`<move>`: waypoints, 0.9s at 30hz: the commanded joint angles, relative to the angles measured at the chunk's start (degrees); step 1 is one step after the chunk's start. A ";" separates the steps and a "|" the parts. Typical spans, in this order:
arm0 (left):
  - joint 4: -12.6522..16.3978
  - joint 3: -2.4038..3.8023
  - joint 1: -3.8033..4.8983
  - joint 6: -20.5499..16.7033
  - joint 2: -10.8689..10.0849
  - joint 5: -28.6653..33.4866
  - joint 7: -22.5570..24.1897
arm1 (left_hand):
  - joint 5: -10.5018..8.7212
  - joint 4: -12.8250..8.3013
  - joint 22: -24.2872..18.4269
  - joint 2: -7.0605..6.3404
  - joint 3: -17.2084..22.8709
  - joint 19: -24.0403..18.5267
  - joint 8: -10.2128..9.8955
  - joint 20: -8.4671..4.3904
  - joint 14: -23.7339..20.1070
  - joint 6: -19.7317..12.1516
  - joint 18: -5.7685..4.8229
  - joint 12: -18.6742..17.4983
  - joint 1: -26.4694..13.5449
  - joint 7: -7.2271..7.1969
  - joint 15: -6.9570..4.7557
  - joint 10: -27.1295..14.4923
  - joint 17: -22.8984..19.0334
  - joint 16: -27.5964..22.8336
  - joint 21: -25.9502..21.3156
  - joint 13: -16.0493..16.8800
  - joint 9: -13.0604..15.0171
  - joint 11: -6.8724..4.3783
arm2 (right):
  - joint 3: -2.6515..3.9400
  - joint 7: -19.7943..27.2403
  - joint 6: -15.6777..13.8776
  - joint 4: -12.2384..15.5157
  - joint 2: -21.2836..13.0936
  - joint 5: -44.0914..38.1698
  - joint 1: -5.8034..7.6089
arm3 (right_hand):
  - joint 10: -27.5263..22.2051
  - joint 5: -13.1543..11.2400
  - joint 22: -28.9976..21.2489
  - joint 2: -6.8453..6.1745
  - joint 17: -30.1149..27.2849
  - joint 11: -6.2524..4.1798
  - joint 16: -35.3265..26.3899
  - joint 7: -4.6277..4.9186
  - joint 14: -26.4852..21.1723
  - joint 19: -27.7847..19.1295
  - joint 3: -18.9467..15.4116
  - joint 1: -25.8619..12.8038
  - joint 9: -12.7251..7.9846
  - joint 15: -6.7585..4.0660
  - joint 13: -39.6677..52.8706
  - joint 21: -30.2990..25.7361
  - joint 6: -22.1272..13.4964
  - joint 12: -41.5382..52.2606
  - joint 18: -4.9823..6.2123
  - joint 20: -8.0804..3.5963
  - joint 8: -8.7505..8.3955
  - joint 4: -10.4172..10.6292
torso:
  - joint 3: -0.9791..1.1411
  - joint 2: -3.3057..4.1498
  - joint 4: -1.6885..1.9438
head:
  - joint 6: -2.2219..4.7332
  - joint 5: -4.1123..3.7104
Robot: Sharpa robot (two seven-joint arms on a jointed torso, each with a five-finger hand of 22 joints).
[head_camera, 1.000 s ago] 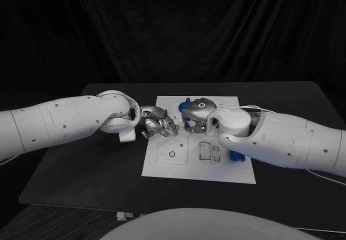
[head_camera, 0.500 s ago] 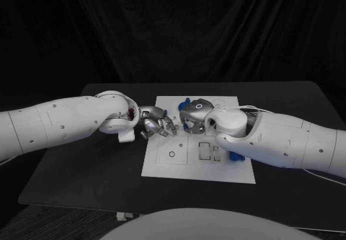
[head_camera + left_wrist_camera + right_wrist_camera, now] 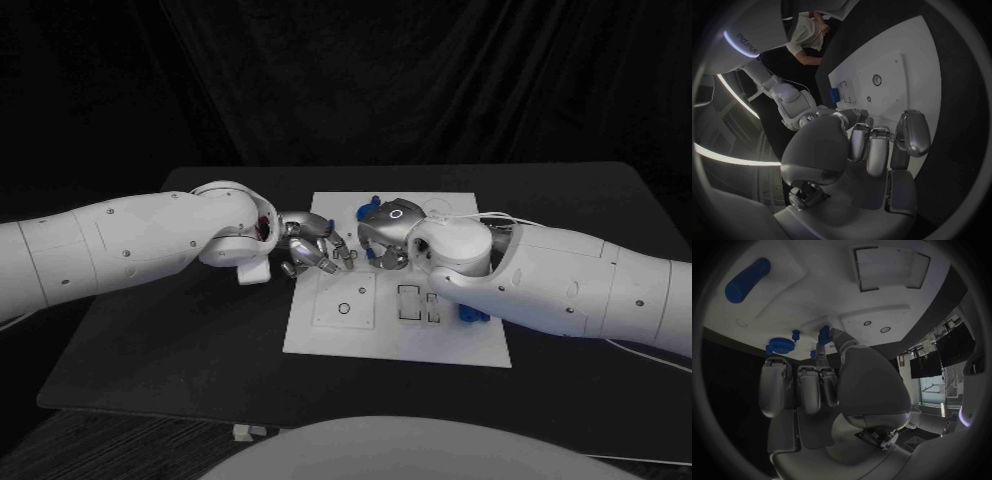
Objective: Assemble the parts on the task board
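The white task board lies in the middle of the black table. My left hand hovers over the board's far left part with its fingers curled in and nothing seen in them. Close beside it, my right hand pinches a small blue part between thumb and fingertips, just above the board. A blue cylinder, a blue gear and a tiny blue piece sit near the board's far edge. Another blue part lies at the board's right edge.
Near the board's front there are a round hole and rectangular recesses. My right forearm covers the board's right side. Bare black table stretches to the left and front.
My right arm and hand have barely moved, still beside the left hand. The left hand has hardly moved.
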 commanded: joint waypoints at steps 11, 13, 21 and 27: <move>-0.27 0.05 -0.06 0.92 0.28 0.33 -0.40 | 0.01 0.58 9.13 0.33 -0.06 -0.08 -0.08 0.52 5.95 0.52 0.49 -0.35 -0.19 -0.09 0.54 -0.01 15.10 0.15 -0.14 7.12 -0.22 0.48 | -0.05 -0.14 1.73 -0.20 0.00 -1.27 -0.36 | 4.12 -3.56 11.58 -0.56 11.11 0.00 -0.38 0.56 4.89 0.69 -0.54 -0.24 -1.23 0.28 11.89 -0.68 -6.88 -0.37 -0.46 0.51 -4.34 0.13 | 0.02 0.00 0.02 | 0.01 0.06; -0.34 0.05 -0.06 1.05 0.31 0.33 -0.50 | 0.01 0.58 9.13 0.33 -0.06 -0.08 -0.08 0.52 5.95 0.52 0.49 -0.35 -0.19 -0.09 0.54 -0.01 15.10 0.15 -0.14 7.12 -0.22 0.48 | -0.05 -0.06 1.67 -0.20 -0.02 -1.27 -0.36 | 4.05 -5.28 11.57 -0.63 11.00 -0.59 -0.44 -0.26 4.86 0.68 -0.92 -0.32 -2.08 -0.13 11.76 -0.73 -9.66 -0.43 -0.44 0.24 -5.89 0.33 | 0.01 -0.01 0.02 | 0.01 0.03; -0.44 0.05 -0.06 1.20 0.36 0.33 -0.63 | 0.01 0.58 9.13 0.33 -0.06 -0.08 -0.08 0.52 5.95 0.52 0.49 -0.35 -0.19 -0.09 0.54 -0.01 15.10 0.15 -0.14 7.12 -0.22 0.48 | -0.05 0.41 0.88 -0.11 -0.22 -1.28 -0.37 | 4.00 -7.90 11.59 -0.74 10.98 -1.50 -0.46 -1.33 4.85 0.71 -2.00 -0.36 -3.55 -0.93 11.66 -0.76 -12.93 -0.49 -0.45 -0.54 -7.50 1.02 | 0.02 0.00 0.01 | 0.01 0.10; -0.47 0.05 -0.06 1.21 0.34 0.33 -0.60 | -0.10 0.69 9.09 0.29 -0.13 -0.15 -0.20 0.57 5.95 0.56 0.51 -0.40 -0.28 -0.07 0.58 -0.08 15.10 0.15 -0.24 7.05 -0.40 0.51 | -0.05 0.76 -1.46 0.48 -0.99 -1.28 -0.37 | 4.01 -9.14 11.62 -0.91 11.03 -1.76 -0.44 -1.57 4.87 0.76 -2.68 -0.22 -4.19 -1.18 11.67 -0.70 -14.12 -0.48 -0.48 -0.81 -7.85 1.68 | 0.03 -0.01 0.01 | 0.01 0.19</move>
